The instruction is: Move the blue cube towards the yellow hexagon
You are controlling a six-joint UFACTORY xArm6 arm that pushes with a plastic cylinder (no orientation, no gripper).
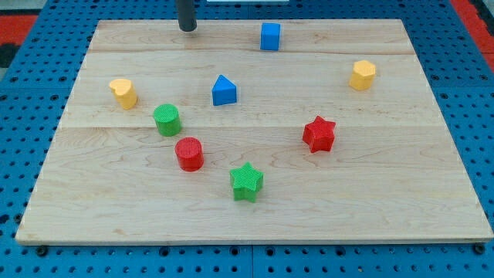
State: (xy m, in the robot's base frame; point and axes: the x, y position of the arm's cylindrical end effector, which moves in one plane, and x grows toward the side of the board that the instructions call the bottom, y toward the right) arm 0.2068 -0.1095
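A pale wooden table (pixel 255 208), made of long planks with the grain running across the view, lies on a blue perforated base; red shows at both top corners of the view. No brand, label or writing can be read anywhere.

The blue cube (pixel 270 36) sits near the table's top edge, a little right of centre, resting flat and upright with one face toward the camera; being a cube, it has no long axis to speak of. The yellow hexagon (pixel 362 75) stands well apart from it, toward the view's right and lower down.

My tip (pixel 187 28) touches the table at the top edge, to the view's left of the blue cube and apart from it. The rod carries no jaws, so there is no spread or pinch to report.

Elsewhere: a blue triangular block (pixel 224 90) near the middle, a yellow block (pixel 123 92) of unclear shape at the view's left, a green cylinder (pixel 167 120), a red cylinder (pixel 189 154), a green star (pixel 246 182) and a red star (pixel 318 133).
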